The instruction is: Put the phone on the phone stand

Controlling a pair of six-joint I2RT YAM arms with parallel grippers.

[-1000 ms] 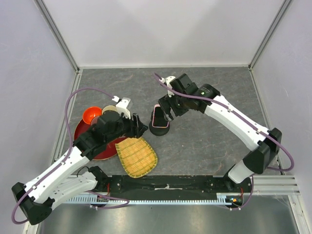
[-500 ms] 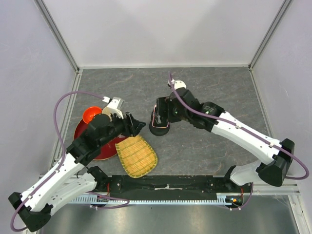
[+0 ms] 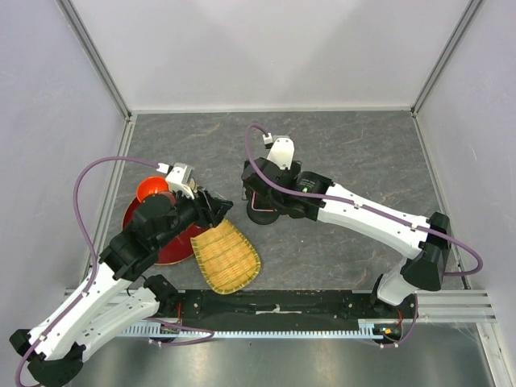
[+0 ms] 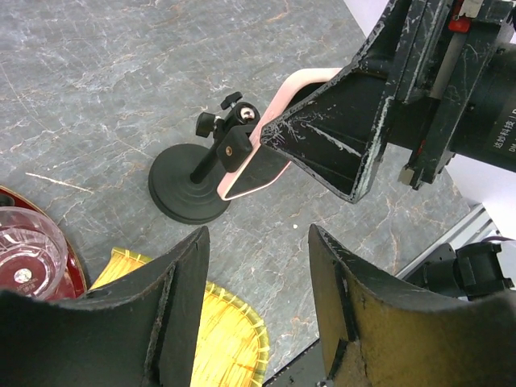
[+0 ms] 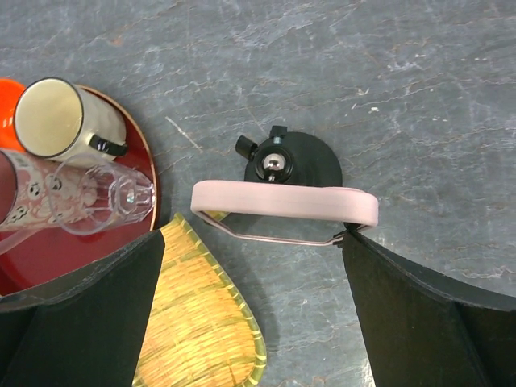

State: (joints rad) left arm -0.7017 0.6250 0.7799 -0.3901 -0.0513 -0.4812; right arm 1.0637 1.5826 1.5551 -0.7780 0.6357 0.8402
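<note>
Table (image 3: 347, 153): grey, stone-patterned surface; both arms reach in from the near edge.
Phone stand (image 4: 190, 193): black, disc base flat on the table about midway between the left and right edges; thin post tilted, small bracket with knobs on top.
Phone (image 5: 284, 201): at the stand, tilted, back against the bracket, pink case edge uppermost, lower end down by the disc base. Cannot tell whether the bracket clasps it or it only leans.
Right gripper (image 5: 251, 242): directly over the phone, jaws spread wide, one finger off each end of the pink edge. One fingertip sits just beside a phone corner; no grip on it.
Left gripper (image 4: 258, 234): to the left of the stand, pointing at it, jaws partly apart, nothing between them.
Woven yellow tray (image 3: 228, 260): close to the near edge, left of the stand.
Red tray (image 3: 131, 216): by the left edge.
On the red tray: cream cup (image 5: 60, 119), clear glass (image 5: 89, 201) standing upright.
Orange bowl (image 3: 150, 189): at the red tray's far side.
</note>
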